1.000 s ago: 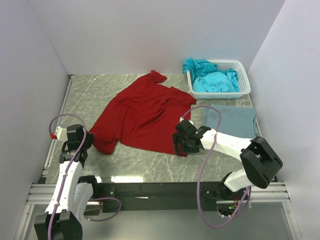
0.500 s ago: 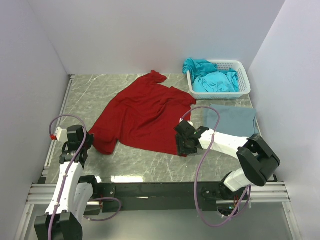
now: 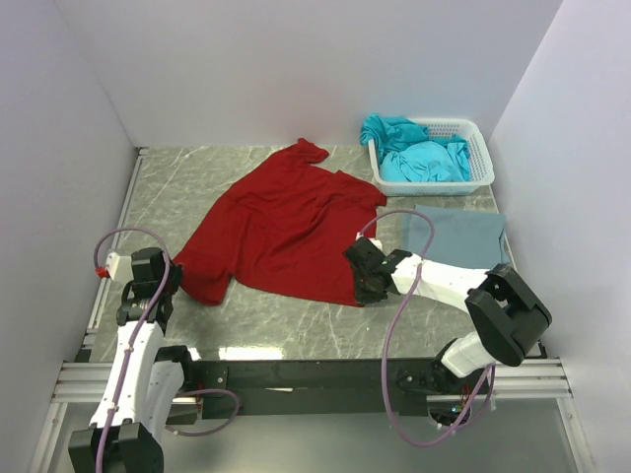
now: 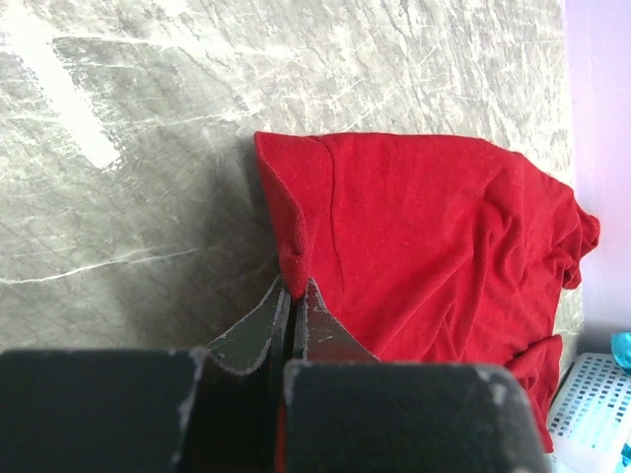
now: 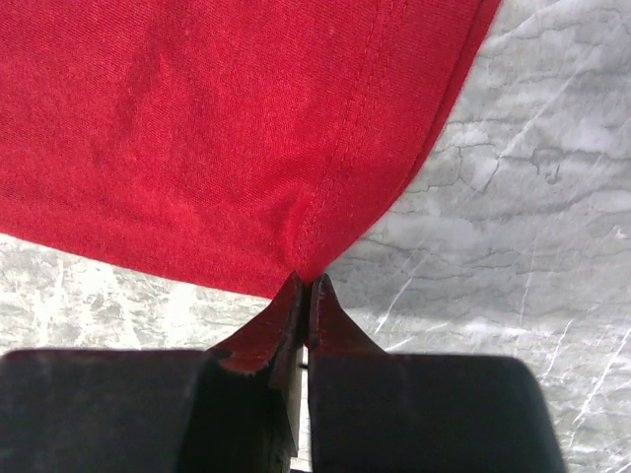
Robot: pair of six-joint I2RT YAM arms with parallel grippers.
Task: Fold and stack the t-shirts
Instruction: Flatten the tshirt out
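A dark red t-shirt (image 3: pixel 281 222) lies spread across the middle of the table. My left gripper (image 3: pixel 170 281) is shut on the shirt's near left corner (image 4: pixel 286 241), the cloth pinched between its fingertips (image 4: pixel 296 288). My right gripper (image 3: pixel 367 289) is shut on the shirt's near right hem (image 5: pixel 325 227), which bunches into its closed tips (image 5: pixel 307 284). A folded grey-blue t-shirt (image 3: pixel 458 238) lies flat to the right. Several turquoise t-shirts (image 3: pixel 419 153) are heaped in the basket.
The white lattice basket (image 3: pixel 480 163) stands at the back right corner, also just visible at the lower right in the left wrist view (image 4: pixel 592 414). White walls close in the marble table (image 3: pixel 296 320) on the left, back and right.
My right gripper has closed from wide open onto the red shirt's near right hem. The left gripper has kept its hold on the near left corner.
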